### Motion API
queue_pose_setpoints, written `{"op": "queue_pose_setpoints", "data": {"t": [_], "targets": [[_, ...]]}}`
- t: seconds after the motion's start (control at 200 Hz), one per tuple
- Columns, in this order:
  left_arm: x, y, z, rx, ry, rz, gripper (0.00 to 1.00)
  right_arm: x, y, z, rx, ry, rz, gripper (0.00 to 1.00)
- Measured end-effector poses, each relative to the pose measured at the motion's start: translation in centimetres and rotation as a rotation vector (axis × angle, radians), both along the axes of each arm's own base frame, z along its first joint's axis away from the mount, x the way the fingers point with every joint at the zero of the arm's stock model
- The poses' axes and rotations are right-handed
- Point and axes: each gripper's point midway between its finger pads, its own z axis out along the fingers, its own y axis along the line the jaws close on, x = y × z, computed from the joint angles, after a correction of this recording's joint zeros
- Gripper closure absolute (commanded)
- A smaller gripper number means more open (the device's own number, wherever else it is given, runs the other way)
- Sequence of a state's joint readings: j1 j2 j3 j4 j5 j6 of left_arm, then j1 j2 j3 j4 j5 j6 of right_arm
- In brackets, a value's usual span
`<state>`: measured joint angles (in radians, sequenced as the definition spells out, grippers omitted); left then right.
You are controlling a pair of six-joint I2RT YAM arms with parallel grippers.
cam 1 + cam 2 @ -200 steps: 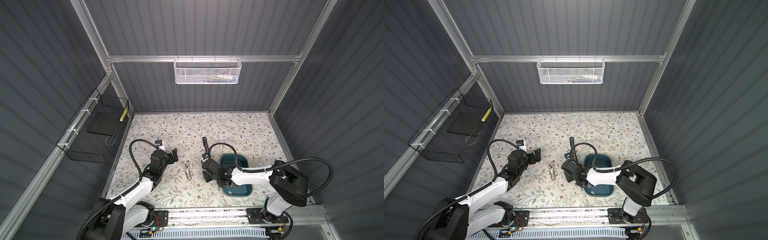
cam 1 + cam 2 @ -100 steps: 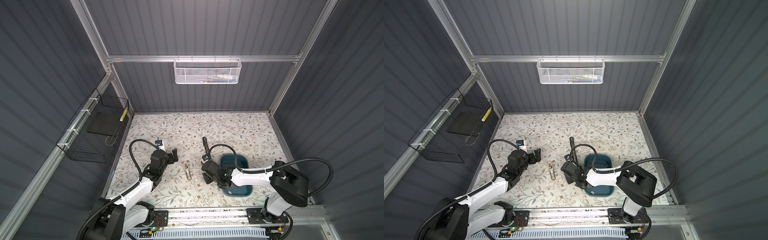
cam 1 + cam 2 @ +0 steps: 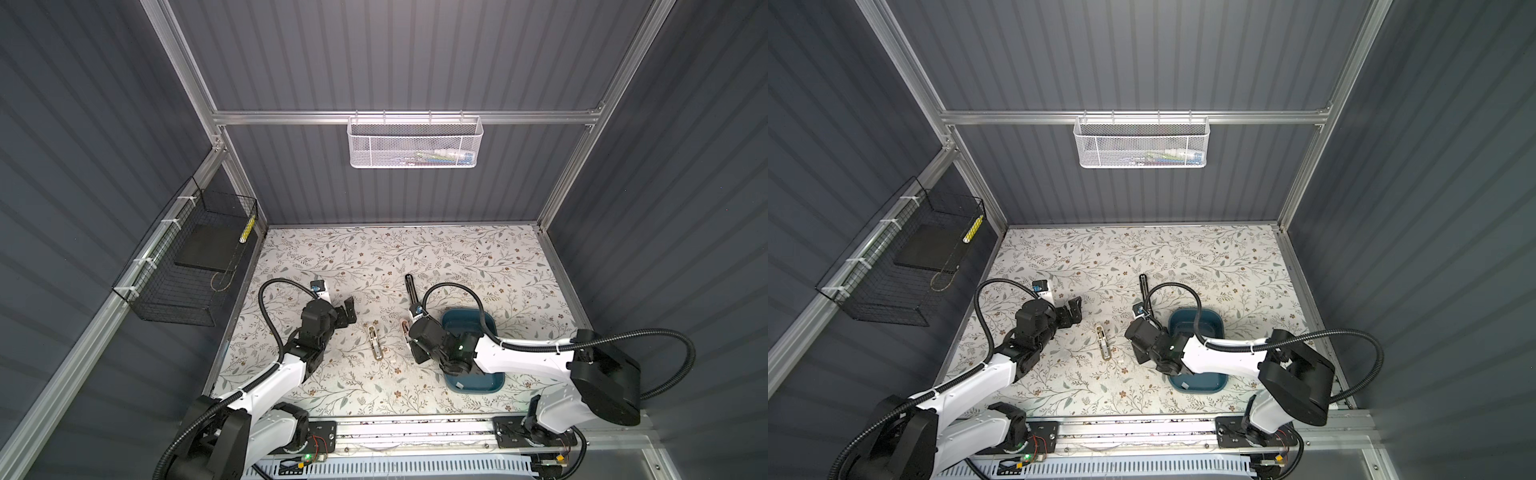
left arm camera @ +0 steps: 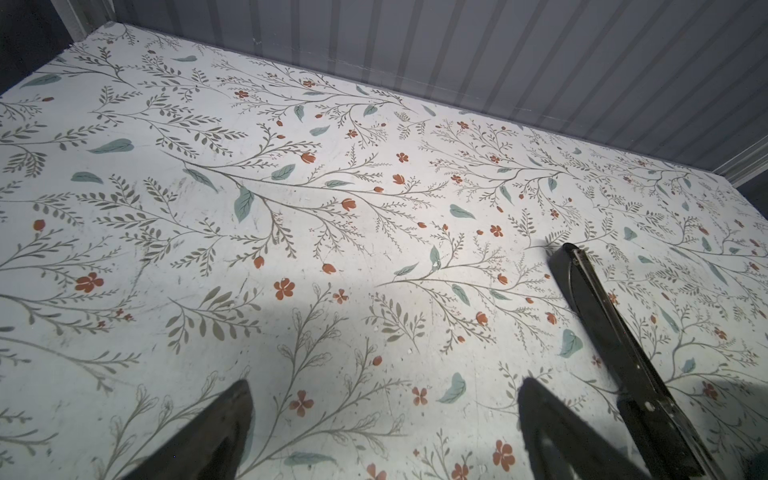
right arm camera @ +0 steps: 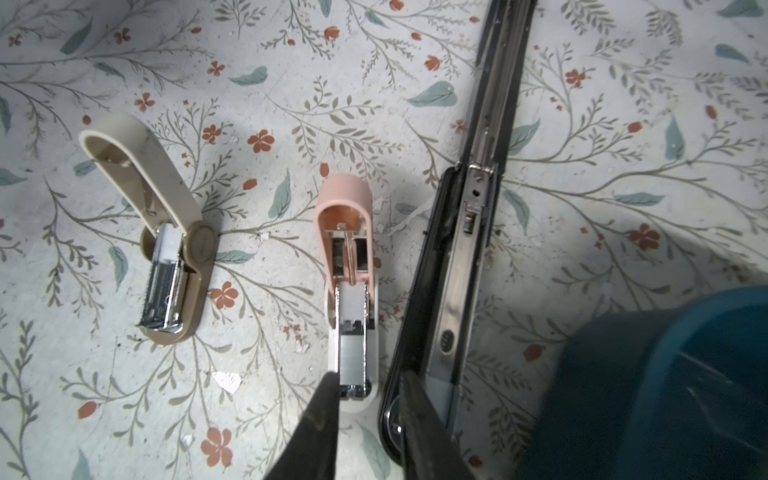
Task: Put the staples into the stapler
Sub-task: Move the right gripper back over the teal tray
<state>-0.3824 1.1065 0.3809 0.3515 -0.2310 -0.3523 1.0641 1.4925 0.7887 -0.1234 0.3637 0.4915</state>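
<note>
right wrist: staples (image 5: 352,359) in open pink stapler (image 5: 347,199), teal bin (image 5: 602,374) nr.

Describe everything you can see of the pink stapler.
The pink stapler is small: a glossy pink plastic lid swung open, hollow underside up, hinged to a white base with a shiny metal channel. It lies on the table between a beige stapler and a long black stapler, nearer the black one. The right gripper straddles its end away from the hinge, one finger at the channel's edge, jaws apart.
</note>
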Motion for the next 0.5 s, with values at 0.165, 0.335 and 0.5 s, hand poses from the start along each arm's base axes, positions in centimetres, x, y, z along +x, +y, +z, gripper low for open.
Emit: {"op": "queue_pose_setpoints", "data": {"t": [0.165,0.335,0.5], "targets": [[0.0,0.0,0.0,0.000,0.000,0.000,0.00,0.2,-1.6,2.7,0.014,-0.037,-0.061,0.71],[0.0,0.1,0.0,0.002,0.000,0.004,0.00,0.7,-5.4,6.1,0.033,-0.063,-0.206,0.68],[0.0,0.1,0.0,0.002,0.000,0.003,0.00,1.3,-11.6,6.0,0.014,0.010,-0.424,0.69]]}}
